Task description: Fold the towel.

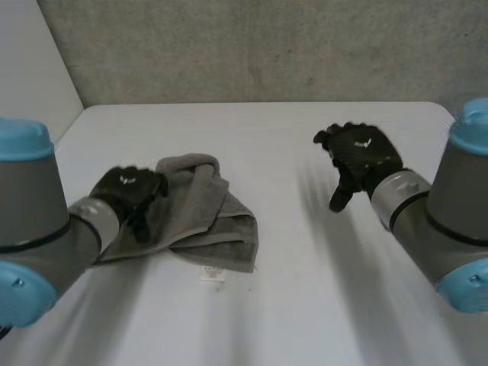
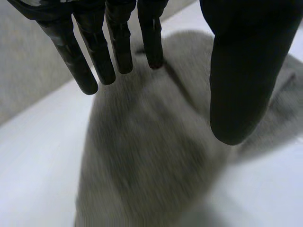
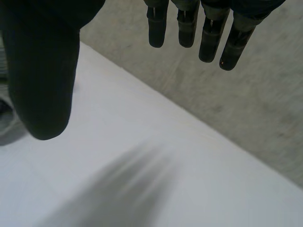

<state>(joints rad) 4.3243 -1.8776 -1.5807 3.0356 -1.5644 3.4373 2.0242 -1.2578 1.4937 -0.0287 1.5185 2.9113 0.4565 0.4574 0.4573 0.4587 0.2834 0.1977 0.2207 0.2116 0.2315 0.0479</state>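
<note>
A grey towel [image 1: 206, 210] lies loosely folded and rumpled on the white table [image 1: 305, 305], left of the middle. My left hand [image 1: 128, 192] is over the towel's left edge. In the left wrist view its fingers [image 2: 118, 47] are straight and the thumb stands apart, with the towel [image 2: 156, 156] spread under the palm and nothing pinched. My right hand [image 1: 358, 156] hovers above bare table well to the right of the towel. In its own wrist view that hand [image 3: 42, 85] is open, fingers straight and thumb wide, holding nothing.
A small white tag [image 1: 212, 274] sticks out at the towel's near edge. The table's back edge [image 1: 259, 104] meets a grey wall. Bare tabletop [image 3: 142, 170] stretches under and around my right hand.
</note>
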